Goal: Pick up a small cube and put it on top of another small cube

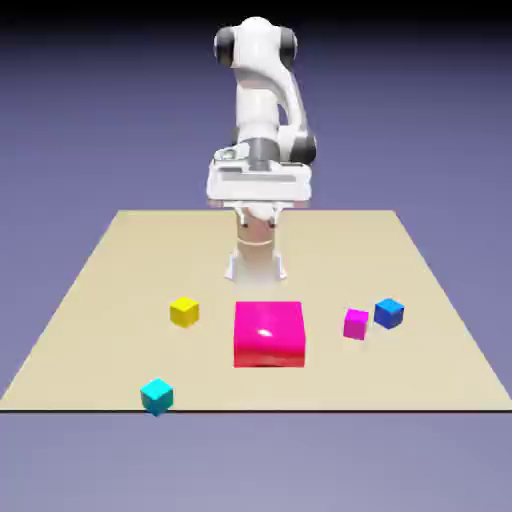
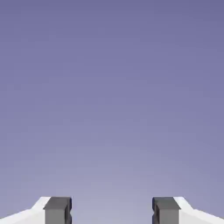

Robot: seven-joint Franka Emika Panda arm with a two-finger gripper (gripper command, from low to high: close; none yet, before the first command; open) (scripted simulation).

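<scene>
The small blue cube (image 1: 389, 313) sits on the tan table (image 1: 110, 270) at the exterior view's right, close beside a small magenta cube (image 1: 356, 323). My gripper (image 1: 257, 214) hangs high above the table's far edge, well away from every cube. In the hand view the gripper (image 2: 112, 211) is open: its two grey fingertips (image 2: 57, 210) stand wide apart with nothing between them. That view shows only the plain blue-violet backdrop, and no cube appears in it.
A large pink block (image 1: 268, 333) lies in the middle of the table. A small yellow cube (image 1: 184, 311) is to its left, and a small cyan cube (image 1: 157, 396) rests near the front left edge.
</scene>
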